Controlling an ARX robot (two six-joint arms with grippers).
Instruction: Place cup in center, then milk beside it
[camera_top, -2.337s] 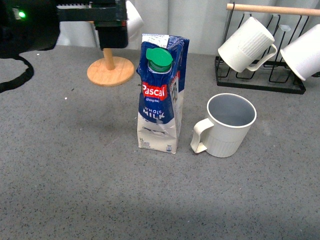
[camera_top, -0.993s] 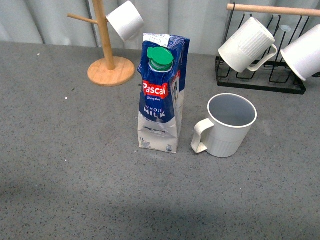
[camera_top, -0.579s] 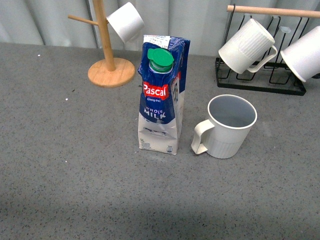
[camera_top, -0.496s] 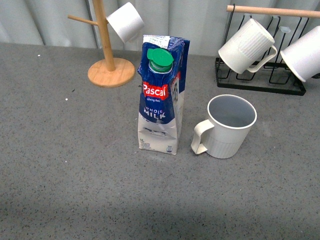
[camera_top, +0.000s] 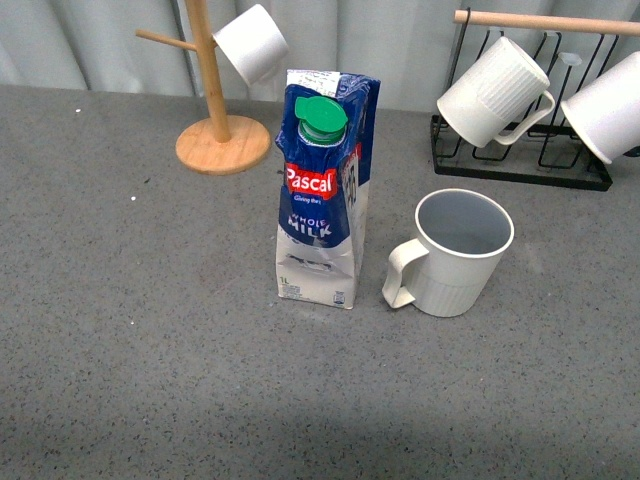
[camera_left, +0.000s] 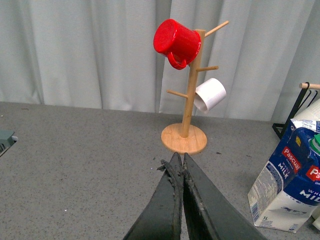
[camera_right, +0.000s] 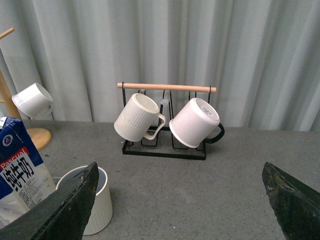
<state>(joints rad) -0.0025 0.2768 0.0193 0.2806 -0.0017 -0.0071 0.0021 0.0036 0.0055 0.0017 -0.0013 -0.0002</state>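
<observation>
The cup (camera_top: 458, 250), cream-white with a ribbed lower body and grey inside, stands upright mid-table, its loop handle turned toward the milk (camera_top: 322, 190). The milk, a blue and white Pascal carton with a green cap, stands upright just left of the cup with a narrow gap between them. Neither arm shows in the front view. My left gripper (camera_left: 179, 161) is shut with nothing in it, off to the left of the milk (camera_left: 290, 187). My right gripper (camera_right: 182, 197) is wide open and holds nothing; the cup (camera_right: 92, 200) and milk (camera_right: 20, 170) lie beside one finger.
A wooden mug tree (camera_top: 210, 100) with a small white cup (camera_top: 251, 42) stands behind the milk at the left; the left wrist view also shows a red mug (camera_left: 177, 41) on it. A black wire rack (camera_top: 520, 160) holding ribbed white mugs (camera_top: 495, 90) sits at the back right.
The left arm, which hung over the mug tree at the upper left 2.3 s ago, has left the front view. Cup and milk have not moved.
</observation>
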